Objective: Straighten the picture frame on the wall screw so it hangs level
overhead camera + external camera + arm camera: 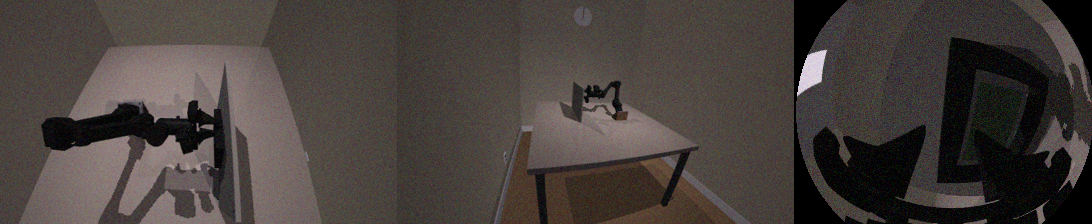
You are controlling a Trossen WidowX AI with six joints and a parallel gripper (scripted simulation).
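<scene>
The picture frame (pixel 219 154) (pixel 959 90) has a dark border and a dark green picture. It hangs on the upright panel (pixel 225 93) (pixel 577 102). In the wrist view its top edge slopes down to the right and its left side leans, though the lens bends lines. My gripper (pixel 213 126) (pixel 586 95) (pixel 950 132) is open, with its fingertips close to the frame's front in the top view. In the wrist view the left border shows between the fingertips, and the right finger covers part of the picture and lower border. Contact is unclear. The screw and notched strip are hidden.
The panel stands on the pale table (pixel 149 82) (pixel 606 145). A brown block (pixel 621 116) is at the arm's base. The arm and panel cast dark shadows on the table. A round clock (pixel 583 16) is on the room's back wall.
</scene>
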